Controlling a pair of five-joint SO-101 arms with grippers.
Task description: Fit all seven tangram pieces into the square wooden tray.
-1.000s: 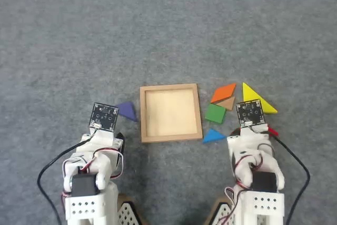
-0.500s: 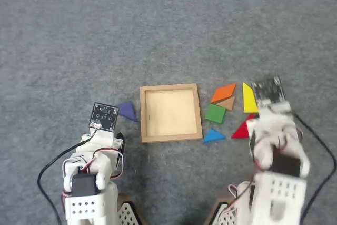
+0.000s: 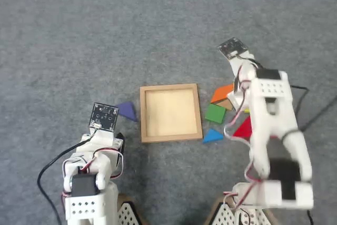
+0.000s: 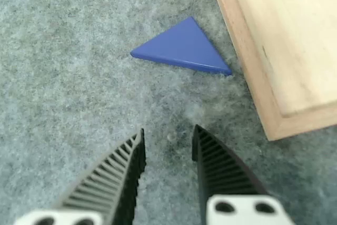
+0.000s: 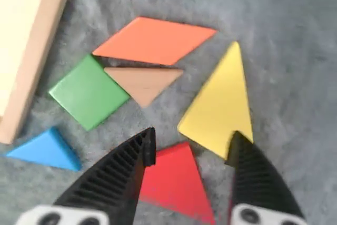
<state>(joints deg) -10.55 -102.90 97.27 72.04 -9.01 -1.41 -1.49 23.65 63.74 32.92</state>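
**Seven pieces outside the tray, both my jaws apart**

The square wooden tray lies at the centre of the high view on the grey felt bench. All seven pieces lie on the felt around it.

Just left of the tray is the dark blue triangle, near its rim but not touching. The other six cluster to the tray's right:
- The orange parallelogram touches the brown triangle.
- The green square sits against the brown one.
- The light blue triangle lies alone, nearest the tray's lower right corner.
- The yellow triangle and the red triangle lie farthest right.

My right jaws stand apart, hanging over the yellow and red triangles. My left jaws are apart too, over bare felt near the dark blue triangle, at lower left.
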